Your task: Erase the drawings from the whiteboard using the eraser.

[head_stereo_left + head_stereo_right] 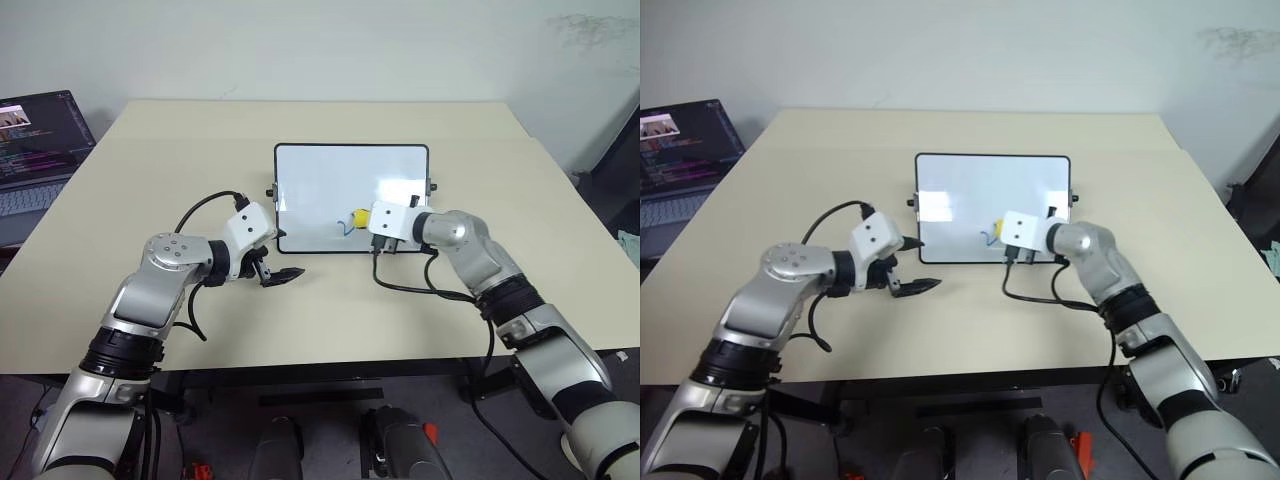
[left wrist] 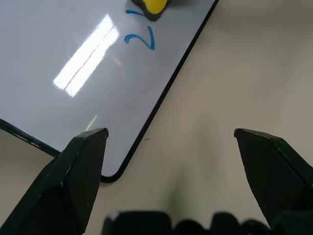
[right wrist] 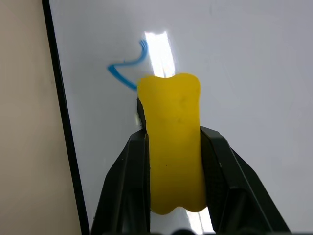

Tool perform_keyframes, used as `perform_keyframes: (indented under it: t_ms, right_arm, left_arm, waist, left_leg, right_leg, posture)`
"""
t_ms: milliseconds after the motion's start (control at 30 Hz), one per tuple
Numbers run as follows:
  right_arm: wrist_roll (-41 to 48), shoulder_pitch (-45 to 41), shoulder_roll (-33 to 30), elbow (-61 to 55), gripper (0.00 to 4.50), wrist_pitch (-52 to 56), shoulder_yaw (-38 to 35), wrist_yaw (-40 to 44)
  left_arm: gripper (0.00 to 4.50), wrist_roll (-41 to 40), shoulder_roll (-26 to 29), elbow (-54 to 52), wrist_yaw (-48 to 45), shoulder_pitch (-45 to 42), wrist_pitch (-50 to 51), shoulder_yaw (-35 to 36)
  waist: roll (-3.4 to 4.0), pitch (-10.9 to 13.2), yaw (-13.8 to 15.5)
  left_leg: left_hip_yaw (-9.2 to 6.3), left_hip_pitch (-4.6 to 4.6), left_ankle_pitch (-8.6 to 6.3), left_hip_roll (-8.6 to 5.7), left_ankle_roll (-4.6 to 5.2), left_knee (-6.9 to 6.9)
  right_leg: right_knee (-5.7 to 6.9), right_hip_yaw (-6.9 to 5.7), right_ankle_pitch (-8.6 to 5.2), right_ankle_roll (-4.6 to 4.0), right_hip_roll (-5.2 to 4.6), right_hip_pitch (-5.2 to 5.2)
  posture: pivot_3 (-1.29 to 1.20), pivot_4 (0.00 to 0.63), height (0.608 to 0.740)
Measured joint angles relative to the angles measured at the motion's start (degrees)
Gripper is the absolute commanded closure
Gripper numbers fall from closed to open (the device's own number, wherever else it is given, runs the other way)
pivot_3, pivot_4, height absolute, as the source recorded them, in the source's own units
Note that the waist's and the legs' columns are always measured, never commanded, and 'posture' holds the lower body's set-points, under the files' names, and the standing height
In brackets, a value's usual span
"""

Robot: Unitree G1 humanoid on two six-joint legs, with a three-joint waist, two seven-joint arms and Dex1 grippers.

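Nearest you, your left gripper (image 1: 283,276) hovers over bare worktop (image 1: 330,320) just off the whiteboard's near left corner, its fingers (image 2: 80,169) spread wide with nothing between them. In the left wrist view that rounded corner and the black frame lie between and just beyond the fingers.

Slightly farther in, your right gripper (image 3: 171,147) is clamped on the eraser (image 3: 173,147), one black finger pressed to each long side of the yellow block. The eraser sits over the whiteboard (image 1: 340,170) near its front edge, right of the middle, with its tip right beside the drawings (image 3: 128,66): a short blue hooked stroke just left of the eraser. You cannot tell whether the eraser touches the board surface. Bright reflections streak the glossy white on both sides of the stroke.

The whiteboard stands tilted at the middle of the beige worktop, with wide bare surface on every side of it. Small black knobs stick out from its short sides.

Farther off, past the worktop's left edge, a laptop (image 1: 35,150) stands open with its screen lit. A pale wall (image 1: 320,40) closes the far side.
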Motion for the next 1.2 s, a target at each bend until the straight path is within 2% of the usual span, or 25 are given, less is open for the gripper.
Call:
perform_keyframes:
  t_ms: [200,333,567,833,1067,1200]
  right_arm:
    - [-0.06,-0.81,5.54,0.87,3.47,1.73,1.18,-0.86]
    - [-0.03,-0.89,5.84,0.85,3.47,1.79,1.26,-0.81]
    - [0.07,-0.32,-0.30,-0.42,3.47,0.81,1.01,0.02]
    - [1.42,5.86,-10.13,-4.97,3.47,-0.68,-1.45,2.07]
    - [1.44,6.19,-10.13,-5.54,3.47,-0.10,-1.65,2.34]
    - [1.21,5.91,-6.18,-5.82,3.47,1.46,-1.08,2.40]
  left_arm:
    - [0.00,0.13,-0.36,0.17,-0.02,-0.27,0.00,-0.02]
    - [0.00,0.15,-0.59,0.18,-0.02,-0.37,0.00,-0.03]
    - [0.00,0.17,-0.81,0.20,-0.06,-0.73,0.00,-0.03]
    - [0.00,0.19,-0.87,0.48,-0.07,-0.76,-0.03,-0.04]
    - [0.00,0.34,-1.17,0.95,-0.15,-0.96,-0.36,-0.07]
    - [0.00,0.65,-1.26,1.34,-0.46,-1.41,-0.89,-0.12]
  waist:
    - [0.00,0.00,-0.12]
    - [0.00,0.00,-0.04]
    - [-0.01,0.00,1.03]
    - [-0.06,-0.04,2.14]
    - [-0.06,-0.04,2.08]
    - [-0.10,-0.06,1.22]
  left_leg:
    - [-0.01,-0.03,0.02,0.00,0.03,-0.01]
    - [-0.01,-0.09,0.01,-0.01,0.02,-0.04]
    - [-0.01,-0.09,0.01,-0.02,0.02,-0.01]
    - [0.07,-0.08,0.01,-0.03,0.01,0.09]
    - [0.04,-0.03,0.01,-0.03,0.01,0.09]
    - [0.03,-0.02,0.01,-0.02,0.02,0.09]
  right_leg:
    - [0.03,0.00,0.02,0.01,0.00,0.00]
    - [-0.01,0.00,0.03,0.03,0.00,-0.01]
    - [-0.10,-0.01,0.03,0.03,-0.01,0.02]
    - [-0.23,-0.01,0.02,0.03,-0.11,0.15]
    - [-0.23,-0.02,0.02,0.02,-0.11,0.15]
    - [-0.20,-0.02,0.03,0.03,-0.09,0.12]
  posture:
    - [0.00,0.150,0.740]
    - [0.00,0.150,0.740]
    - [0.00,0.150,0.740]
    - [0.00,0.150,0.740]
    - [0.00,0.150,0.740]
    - [0.00,0.150,0.740]
